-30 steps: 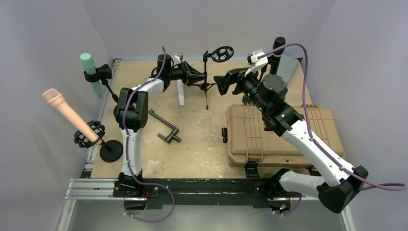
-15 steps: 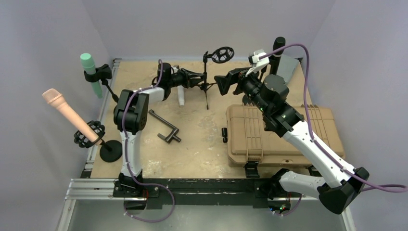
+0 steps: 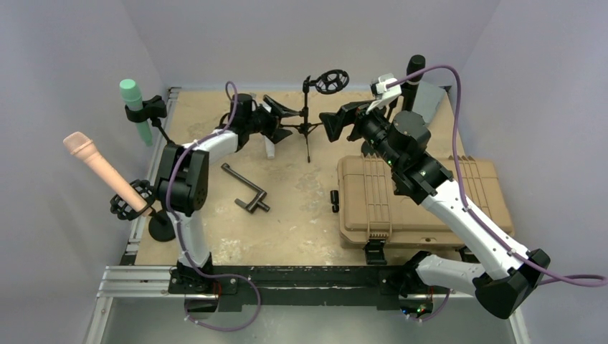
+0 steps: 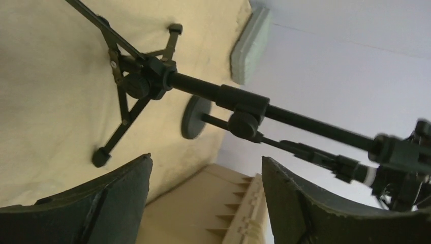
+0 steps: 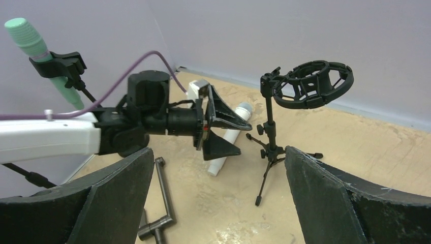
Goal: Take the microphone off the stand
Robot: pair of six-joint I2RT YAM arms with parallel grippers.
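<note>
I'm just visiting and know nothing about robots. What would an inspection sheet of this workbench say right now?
Surface: tan board, scuffed pale in patches.
Job's things: white microphone lying flat; tripod stand, its ring holder empty.
Clutter: tan case; black crank; green microphone and pink microphone on their own stands.
Grippers: left gripper open, holding nothing; right gripper open, holding nothing.
Cables: purple cable along each arm.
Surroundings: plain lilac walls.

L end effector point(image 3: 287, 118) agape nr tripod stand point(image 3: 307, 107), white mic point(image 3: 269, 147) beside
</note>
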